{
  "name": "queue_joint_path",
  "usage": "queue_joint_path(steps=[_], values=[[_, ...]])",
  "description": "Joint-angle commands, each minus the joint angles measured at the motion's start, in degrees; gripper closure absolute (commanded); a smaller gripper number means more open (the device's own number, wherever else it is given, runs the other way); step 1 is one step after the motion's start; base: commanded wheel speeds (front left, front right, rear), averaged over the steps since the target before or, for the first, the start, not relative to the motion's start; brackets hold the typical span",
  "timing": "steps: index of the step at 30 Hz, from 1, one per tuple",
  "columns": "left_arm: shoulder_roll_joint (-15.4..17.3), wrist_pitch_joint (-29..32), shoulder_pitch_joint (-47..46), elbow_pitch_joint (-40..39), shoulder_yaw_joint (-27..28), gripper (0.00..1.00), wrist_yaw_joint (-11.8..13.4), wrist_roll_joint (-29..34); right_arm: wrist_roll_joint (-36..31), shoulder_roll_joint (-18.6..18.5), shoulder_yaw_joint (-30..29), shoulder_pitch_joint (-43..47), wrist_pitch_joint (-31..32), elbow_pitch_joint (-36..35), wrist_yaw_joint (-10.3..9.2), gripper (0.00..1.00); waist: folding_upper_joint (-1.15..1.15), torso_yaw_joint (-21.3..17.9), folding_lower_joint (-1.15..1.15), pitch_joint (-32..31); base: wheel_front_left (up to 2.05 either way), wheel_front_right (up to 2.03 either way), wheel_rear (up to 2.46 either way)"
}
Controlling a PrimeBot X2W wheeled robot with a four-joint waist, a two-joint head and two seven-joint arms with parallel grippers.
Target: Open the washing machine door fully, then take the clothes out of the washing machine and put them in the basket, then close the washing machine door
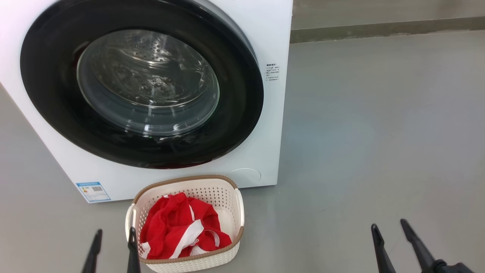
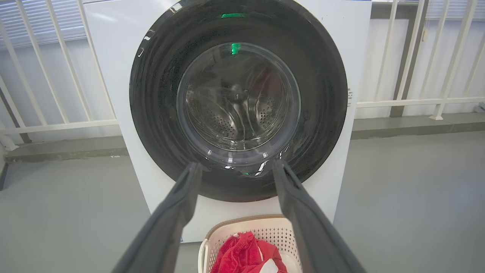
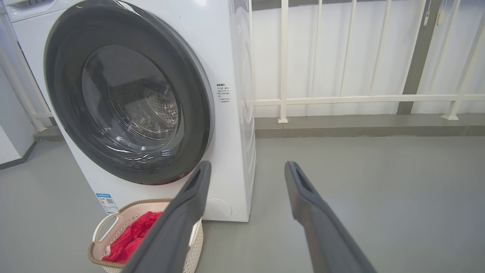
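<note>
Head view crops left end effector (image 1: 115, 229) and right end effector (image 1: 388, 223); both spread, empty.

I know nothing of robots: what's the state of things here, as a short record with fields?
washing machine door: looks shut on the white washing machine
clothes: red with white stripes, piled in the basket
basket: on the grey floor, just before the machine
left claw: open, empty
right claw: open, empty
</note>
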Motion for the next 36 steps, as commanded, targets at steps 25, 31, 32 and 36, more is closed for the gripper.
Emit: queue_joint_path(steps=[25, 31, 32, 36], values=[[-0.81, 2.78, -1.61, 5.04, 0.96, 1.0, -2.32, -13.59, 13.96, -0.71, 0.6, -2.68, 2.35, 5.85, -0.02, 1.0, 0.0, 0.48, 0.0, 0.54, 0.0, 0.0, 0.0], [-0.74, 3.58, -2.47, 5.83, 1.49, 1.0, -3.11, -17.75, 18.23, -0.94, 0.66, -3.61, 3.16, 6.58, -0.03, 1.0, 0.0, 0.63, 0.0, 0.7, 0.0, 0.0, 0.0], [-0.73, 3.72, -2.61, 5.96, 1.59, 1.0, -3.24, -18.44, 18.94, -0.97, 0.67, -3.76, 3.29, 6.7, -0.03, 1.0, 0.0, 0.65, 0.0, 0.73, 0.0, 0.0, 0.0], [-0.7, 4.26, -3.17, 6.46, 1.96, 1.0, -3.76, -21.19, 21.77, -1.11, 0.69, -4.37, 3.85, 7.18, -0.03, 1.0, 0.0, 0.75, 0.0, 0.84, 0.0, 0.0, 0.0]])
